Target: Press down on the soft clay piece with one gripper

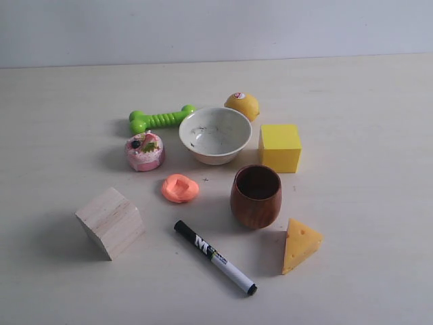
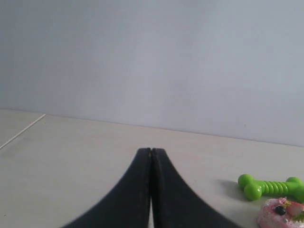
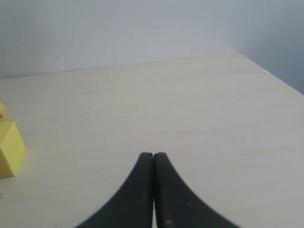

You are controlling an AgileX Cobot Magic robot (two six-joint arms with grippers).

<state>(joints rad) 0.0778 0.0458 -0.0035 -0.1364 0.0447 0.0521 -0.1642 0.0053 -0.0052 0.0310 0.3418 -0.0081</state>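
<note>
The soft clay piece (image 1: 180,188) is a flattish salmon-orange blob with a dent in its top, lying on the table between the pink toy cake (image 1: 145,151) and the wooden cup (image 1: 256,196). No arm or gripper shows in the exterior view. In the left wrist view my left gripper (image 2: 151,151) is shut with nothing in it, over bare table, with the clay out of that view. My right gripper (image 3: 153,155) is likewise shut and empty above bare table; the clay is not in its view either.
Around the clay stand a wooden cube (image 1: 110,222), a black-and-white marker (image 1: 215,256), a cheese wedge (image 1: 300,244), a white bowl (image 1: 215,135), a yellow cube (image 1: 279,147), a green toy bone (image 1: 160,120) and a lemon-like toy (image 1: 242,105).
</note>
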